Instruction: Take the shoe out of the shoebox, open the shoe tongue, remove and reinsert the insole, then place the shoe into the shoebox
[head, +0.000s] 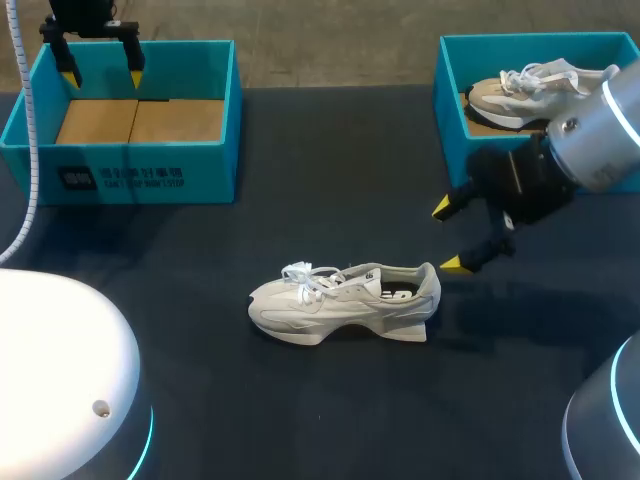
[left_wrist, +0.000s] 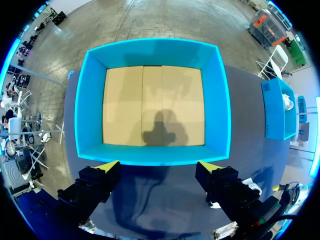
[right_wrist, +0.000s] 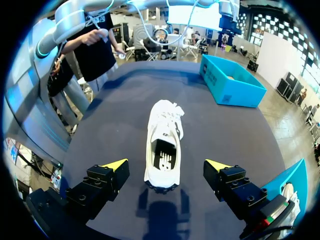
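1 white shoe (head: 345, 300) lies on its sole in the middle of the dark counter (head: 200, 400), outside of any box. It is laced, and the insole (right_wrist: 162, 157) shows dark in its opening. From this I judge that the shoe is already taken out and the tongue step comes next.

The right gripper (right_wrist: 166, 165) hangs just behind the heel of this shoe and looks along it from heel to toe. Its 2 fingers are spread wide, 1 on each side of the heel line, and they touch nothing. This placing probably lets them come around the heel or the collar.

The left gripper (left_wrist: 159, 167) is well apart from the shoe, above 1 wall of the empty blue box (left_wrist: 85, 100), which stands beyond the shoe on its toe side. Its fingers are also spread and hold nothing, so it seems to be parked out of the way.

A 2nd blue box (head: 450, 90) stands beyond the shoe on its heel side, with another white shoe (head: 530, 88) inside.

Around the shoe the counter is flat, matt and dark, so the pale shoe stands out well.
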